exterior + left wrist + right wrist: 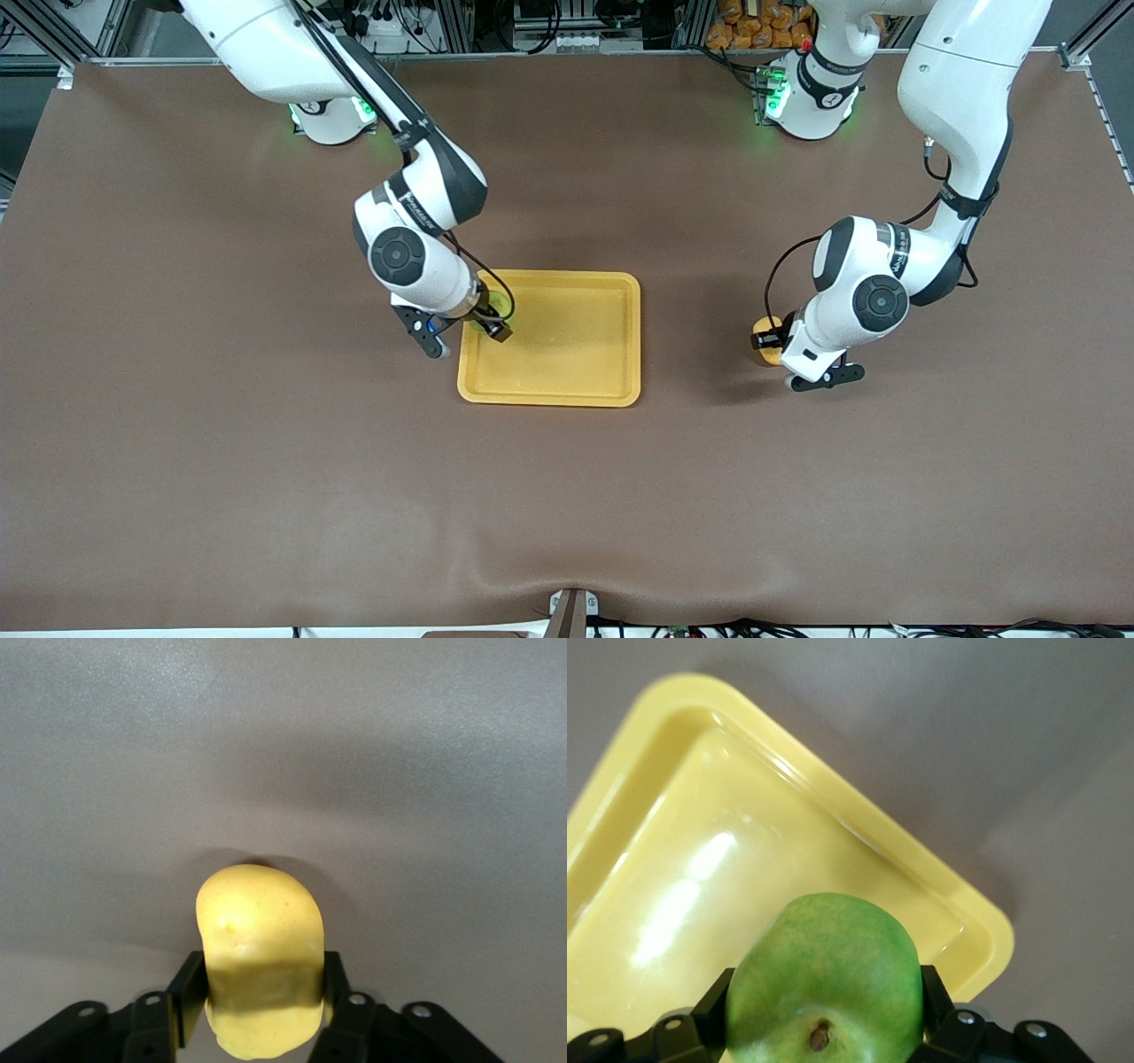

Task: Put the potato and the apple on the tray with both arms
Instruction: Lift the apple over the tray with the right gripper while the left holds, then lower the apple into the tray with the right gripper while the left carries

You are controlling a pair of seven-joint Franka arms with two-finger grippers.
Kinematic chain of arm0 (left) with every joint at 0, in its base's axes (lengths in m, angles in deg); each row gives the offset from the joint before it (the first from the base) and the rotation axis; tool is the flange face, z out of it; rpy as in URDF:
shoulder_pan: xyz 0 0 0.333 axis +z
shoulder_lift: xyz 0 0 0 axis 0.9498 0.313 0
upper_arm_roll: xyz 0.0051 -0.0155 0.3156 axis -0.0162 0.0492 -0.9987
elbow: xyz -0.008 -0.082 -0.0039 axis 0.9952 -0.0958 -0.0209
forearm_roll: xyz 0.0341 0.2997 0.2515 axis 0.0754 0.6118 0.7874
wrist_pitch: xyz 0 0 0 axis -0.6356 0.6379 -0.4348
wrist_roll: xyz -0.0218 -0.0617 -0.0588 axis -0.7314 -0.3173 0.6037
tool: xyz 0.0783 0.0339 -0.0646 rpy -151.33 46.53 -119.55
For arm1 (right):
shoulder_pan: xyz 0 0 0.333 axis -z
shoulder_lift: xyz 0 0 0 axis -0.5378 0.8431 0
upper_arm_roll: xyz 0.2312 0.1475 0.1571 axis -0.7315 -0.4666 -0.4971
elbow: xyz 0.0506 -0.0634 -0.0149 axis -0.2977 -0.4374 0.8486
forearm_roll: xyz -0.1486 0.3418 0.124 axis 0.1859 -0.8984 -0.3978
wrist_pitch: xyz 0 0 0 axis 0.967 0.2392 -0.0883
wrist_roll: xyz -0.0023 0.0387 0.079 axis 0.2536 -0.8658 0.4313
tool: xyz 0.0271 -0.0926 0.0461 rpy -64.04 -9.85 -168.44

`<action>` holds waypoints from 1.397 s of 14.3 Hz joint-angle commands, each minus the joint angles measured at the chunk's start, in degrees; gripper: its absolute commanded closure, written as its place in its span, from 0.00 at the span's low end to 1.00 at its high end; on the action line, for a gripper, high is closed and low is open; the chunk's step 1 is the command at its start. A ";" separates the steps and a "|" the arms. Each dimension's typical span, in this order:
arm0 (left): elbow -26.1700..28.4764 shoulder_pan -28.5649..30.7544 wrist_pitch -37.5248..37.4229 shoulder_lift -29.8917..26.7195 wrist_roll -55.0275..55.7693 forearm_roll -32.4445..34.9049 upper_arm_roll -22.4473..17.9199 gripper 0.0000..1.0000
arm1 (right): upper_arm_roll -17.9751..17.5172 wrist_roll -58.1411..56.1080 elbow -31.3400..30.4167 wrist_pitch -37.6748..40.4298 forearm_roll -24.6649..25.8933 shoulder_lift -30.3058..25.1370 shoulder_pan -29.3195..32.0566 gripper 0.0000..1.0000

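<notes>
Holding the round yellow-green apple (824, 979) tight between its two black fingers, the right gripper (493, 321) hung over the flat yellow plastic tray (567, 354), at the tray's edge toward the right arm's end of the brown bench (266, 461). The left gripper (261, 1001) was down low at the left arm's end of the bench, well apart from the tray, and its fingers (188, 997) were pressed on both sides of the oblong yellow-orange potato (260, 966), which seemed to sit on the bench. To do this step well, I think the right arm should bring the apple down slowly until it touches the tray floor, then let go, so the round fruit does not roll off over the low rim. The left arm should lift the potato straight up with a firm hold, carry it over the tray and set it down beside the apple, not on top of it. From the front view, the arms covered most of both fruits, so only small bits showed. Each wrist view showed its own fruit up close, with a finger on each side, and the apple's dark stem dimple (820, 1036).
</notes>
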 commanded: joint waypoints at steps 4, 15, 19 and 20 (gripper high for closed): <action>0.07 -0.14 -0.05 -0.80 0.57 0.05 0.17 0.58 | 0.97 4.94 1.20 -1.74 1.80 3.36 -1.73 1.00; -1.86 -4.52 -2.42 -3.17 0.66 0.05 0.35 0.58 | 1.50 5.64 1.29 -2.62 6.19 6.35 -1.82 0.54; -4.85 -9.00 -2.42 -2.56 -0.05 0.05 0.35 0.57 | 1.50 5.73 1.37 -2.53 6.19 6.26 -2.35 0.00; -5.81 -10.23 -2.42 -2.47 0.04 0.05 0.35 0.57 | 1.50 5.73 1.55 -2.53 6.19 6.09 -2.35 0.00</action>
